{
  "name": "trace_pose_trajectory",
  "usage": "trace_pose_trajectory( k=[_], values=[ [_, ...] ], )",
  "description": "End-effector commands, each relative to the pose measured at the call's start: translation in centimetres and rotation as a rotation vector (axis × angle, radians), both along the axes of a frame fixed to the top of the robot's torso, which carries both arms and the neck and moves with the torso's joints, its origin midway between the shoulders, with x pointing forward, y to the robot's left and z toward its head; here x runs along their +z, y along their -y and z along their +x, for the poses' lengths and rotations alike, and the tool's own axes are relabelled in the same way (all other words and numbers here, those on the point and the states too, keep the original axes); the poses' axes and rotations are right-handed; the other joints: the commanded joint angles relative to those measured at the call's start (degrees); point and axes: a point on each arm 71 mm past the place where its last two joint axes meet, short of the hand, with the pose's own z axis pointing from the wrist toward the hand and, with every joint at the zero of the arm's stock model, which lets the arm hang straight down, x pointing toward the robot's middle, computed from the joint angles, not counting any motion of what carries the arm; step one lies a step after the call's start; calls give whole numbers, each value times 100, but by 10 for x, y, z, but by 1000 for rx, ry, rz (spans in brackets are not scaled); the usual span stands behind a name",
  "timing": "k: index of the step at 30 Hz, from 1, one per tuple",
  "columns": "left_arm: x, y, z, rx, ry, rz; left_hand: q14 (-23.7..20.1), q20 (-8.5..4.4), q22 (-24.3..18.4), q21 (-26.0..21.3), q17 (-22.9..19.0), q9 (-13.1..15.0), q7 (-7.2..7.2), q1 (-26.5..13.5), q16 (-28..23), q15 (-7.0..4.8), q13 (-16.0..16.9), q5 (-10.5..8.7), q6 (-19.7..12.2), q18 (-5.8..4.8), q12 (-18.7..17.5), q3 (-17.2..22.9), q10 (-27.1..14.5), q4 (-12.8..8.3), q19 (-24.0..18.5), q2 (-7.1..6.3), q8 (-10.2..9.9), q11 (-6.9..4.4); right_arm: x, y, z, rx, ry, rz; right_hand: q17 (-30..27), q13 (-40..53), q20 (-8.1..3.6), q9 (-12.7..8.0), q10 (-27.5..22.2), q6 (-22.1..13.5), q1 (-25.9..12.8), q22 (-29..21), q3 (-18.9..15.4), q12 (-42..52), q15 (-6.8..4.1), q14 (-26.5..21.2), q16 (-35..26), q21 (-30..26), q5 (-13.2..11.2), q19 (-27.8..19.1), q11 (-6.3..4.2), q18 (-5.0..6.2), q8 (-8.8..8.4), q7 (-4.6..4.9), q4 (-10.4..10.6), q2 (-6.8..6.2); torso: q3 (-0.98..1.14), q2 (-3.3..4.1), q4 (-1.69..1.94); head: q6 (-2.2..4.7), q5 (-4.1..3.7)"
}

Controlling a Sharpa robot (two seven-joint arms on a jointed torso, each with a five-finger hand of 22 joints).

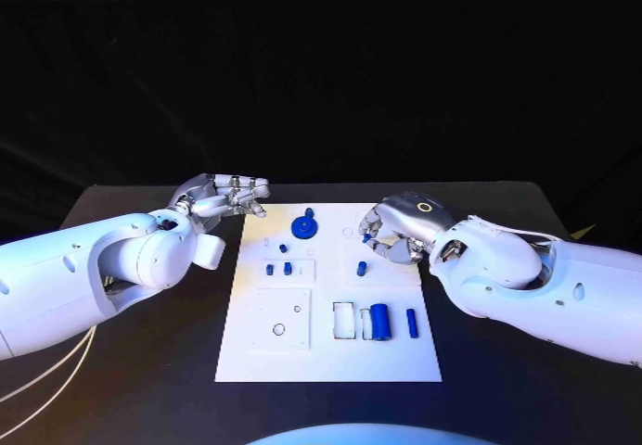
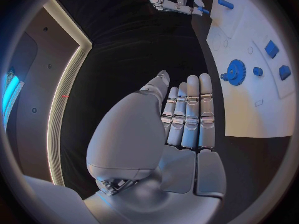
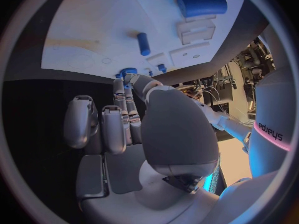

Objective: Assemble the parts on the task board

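Observation:
The white task board (image 1: 327, 357) lies in the middle of the black table. On it are a blue gear (image 1: 305, 227), two small blue blocks (image 1: 277, 270), a short peg (image 1: 361, 269), a thick blue cylinder (image 1: 380, 321) and a thin pin (image 1: 411, 322). My right hand (image 1: 388, 227) hovers over the board's far right corner and pinches a small blue peg (image 1: 366, 237) at its fingertips; the left wrist view shows that peg (image 2: 204, 10) too. My left hand (image 1: 224, 197) hangs just off the board's far left corner, its fingers (image 2: 190, 109) straight and holding nothing, with the gear (image 2: 235, 72) beside them.
Two white inserts (image 1: 344, 320) stand beside the thick cylinder (image 3: 201, 4). A square recess with a small ring (image 1: 278, 328) is at the board's near left. Black table surface (image 1: 147, 371) surrounds the board on both sides.

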Motion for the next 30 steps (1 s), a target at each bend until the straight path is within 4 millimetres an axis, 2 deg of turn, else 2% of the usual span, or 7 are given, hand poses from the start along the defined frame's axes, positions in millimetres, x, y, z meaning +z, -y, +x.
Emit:
trace_pose_trajectory(
  k=[1, 4, 8, 13, 16, 19, 30],
  values=[
    [2, 2, 1, 2, 18, -11, -36, 19, -5, -33, -6, -10, 11, 8, -27, 3, 5, 0, -25, 58, 11, -15, -41, -6, 7, 59, -15, 2, 4, -17, -10, 64, 7, 65, 6, 2, 9, 7, 43, 36, -51, 496, 21, -11, -45, 277, 27, 24, -22, 29, -12, -106, 17, 3, 8, 1, -3, 9, 1, 3, 108],
    [2, 3, 1, 0, 18, -12, -36, 19, -5, -33, -6, -10, 11, 8, -27, 3, 5, 0, -25, 58, 11, -15, -41, -6, 7, 59, -15, 2, 4, -31, -16, 105, -4, 84, 21, 0, 8, 6, 39, 30, -49, 503, 25, -16, -46, 280, 38, 33, -22, 34, -11, -108, 13, 6, 3, -2, -6, 5, 7, -11, 205],
    [2, 5, 1, -5, 19, -15, -34, 19, -7, -36, -6, -10, 10, 7, -24, 2, 7, 0, -25, 58, 17, -16, -42, -6, 11, 67, -12, 1, -2, -48, -22, 152, -32, 100, 30, -1, 7, 5, 36, 26, -55, 506, 25, -21, -46, 282, 45, 37, -20, 36, -8, -109, 10, 10, 3, -5, -12, 8, 6, -40, 414],
    [2, 8, 1, -12, 19, -18, -34, 19, -7, -36, -6, -10, 10, 7, -24, 2, 7, 0, -25, 58, 17, -16, -42, -6, 11, 67, -12, 1, -16, -64, -30, 193, -66, 114, 29, -3, 7, 5, 32, 22, -57, 502, 30, -27, -45, 283, 45, 26, -4, 31, -6, -106, 6, 14, 2, 0, -4, 16, 4, -166, 766],
    [2, 10, 1, -17, 18, -20, -34, 19, -7, -36, -6, -10, 10, 7, -24, 2, 7, 0, -25, 58, 17, -16, -42, -6, 11, 67, -12, 1, -25, -72, -34, 209, -88, 119, 32, -3, 7, 5, 32, 20, -56, 500, 34, -30, -44, 284, 48, 21, 7, 29, -5, -105, 5, 15, 0, 4, -10, 12, 3, -201, 902],
    [2, 11, 0, -20, 18, -21, -34, 19, -7, -36, -6, -10, 10, 7, -24, 2, 7, 0, -25, 58, 17, -16, -42, -6, 11, 67, -12, 1, -34, -77, -36, 217, -105, 120, 33, -3, 6, 5, 32, 20, -56, 501, 35, -31, -44, 284, 49, 22, 10, 29, -5, -105, 4, 15, -1, 6, -6, 14, -2, -230, 980],
    [1, 14, 0, -37, 12, -26, -34, 20, -9, -40, -7, -10, 10, 10, -22, 1, 8, 0, -26, 59, 21, -17, -45, -9, 14, 74, -11, 0, -59, -88, -41, 227, -158, 103, 48, -3, 7, 7, 37, 24, -69, 506, 34, -33, -42, 288, 60, 27, 13, 33, -2, -107, 5, 17, 5, 15, -3, 15, -8, -305, 1127]
  ],
)
